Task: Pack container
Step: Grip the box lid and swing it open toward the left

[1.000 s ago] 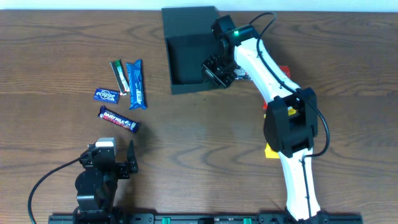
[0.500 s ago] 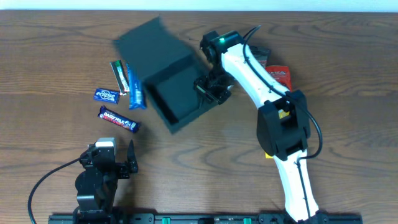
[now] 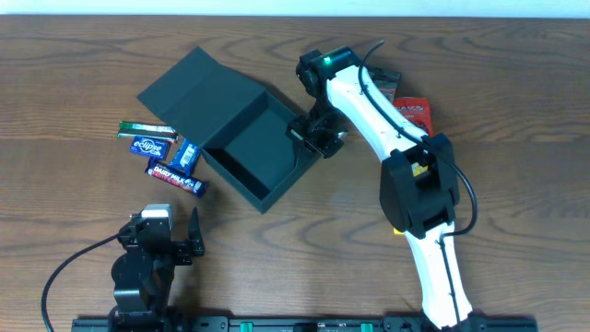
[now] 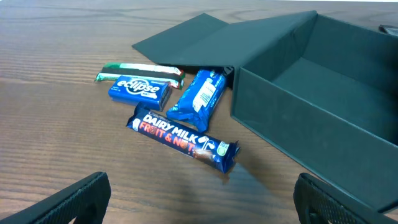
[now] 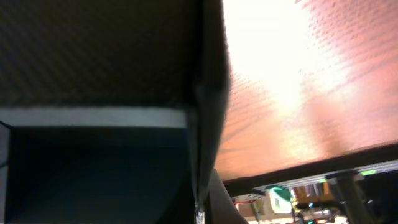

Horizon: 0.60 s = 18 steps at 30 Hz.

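Note:
The dark green-grey container (image 3: 244, 152) stands open and turned at an angle left of centre, its flat lid (image 3: 194, 92) lying open to the upper left. Nothing shows inside it. My right gripper (image 3: 313, 134) is shut on the container's right wall, which fills the right wrist view (image 5: 208, 124). My left gripper (image 3: 164, 231) is open and empty at the front left, its jaws (image 4: 199, 205) wide apart. The container's near wall (image 4: 298, 124) shows in the left wrist view. A Dairy Milk bar (image 4: 183, 138) lies just ahead of it.
Left of the container lie a blue Eclipse pack (image 3: 147, 146), a green-white stick (image 3: 143, 129), the Dairy Milk bar (image 3: 175, 178) and a blue packet (image 3: 187, 155) touching the lid's edge. A red packet (image 3: 415, 112) lies right of the right arm. A yellow item (image 3: 403, 221) peeks from under that arm.
My right gripper has dragged the container left and toward the front, turning it counter-clockwise. The lid pushed the snacks left into a cluster. My left arm has not moved.

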{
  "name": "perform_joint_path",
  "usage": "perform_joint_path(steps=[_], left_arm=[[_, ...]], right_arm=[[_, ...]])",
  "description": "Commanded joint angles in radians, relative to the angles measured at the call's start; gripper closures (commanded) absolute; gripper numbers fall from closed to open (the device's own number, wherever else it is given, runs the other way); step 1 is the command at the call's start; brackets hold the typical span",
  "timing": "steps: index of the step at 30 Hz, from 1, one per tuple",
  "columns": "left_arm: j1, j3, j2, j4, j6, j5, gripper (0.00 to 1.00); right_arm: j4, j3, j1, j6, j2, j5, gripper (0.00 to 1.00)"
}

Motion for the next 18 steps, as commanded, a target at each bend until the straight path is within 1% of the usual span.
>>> perform_joint_path(steps=[1, 4, 5, 8, 13, 18], left_arm=[[0.004, -0.018, -0.006, 0.000, 0.014, -0.007, 0.05], [0.004, -0.018, -0.006, 0.000, 0.014, -0.007, 0.05], [0.004, -0.018, -0.006, 0.000, 0.014, -0.007, 0.05], [0.004, -0.018, -0.006, 0.000, 0.014, -0.007, 0.04], [0.004, -0.018, -0.006, 0.000, 0.014, -0.007, 0.05], [0.004, -0.018, -0.006, 0.000, 0.014, -0.007, 0.05]], right_arm=[[0.008, -0.005, 0.011, 0.137, 0.008, -0.064, 0.98], [0.077, -0.005, 0.010, 0.236, 0.008, -0.109, 0.98], [0.103, -0.005, 0.008, 0.296, 0.008, -0.127, 0.98], [0.105, -0.005, -0.005, 0.382, 0.008, -0.133, 0.98], [0.100, -0.005, -0.046, 0.431, 0.008, -0.150, 0.99], [0.029, -0.005, -0.081, 0.470, 0.005, -0.150, 0.99]])
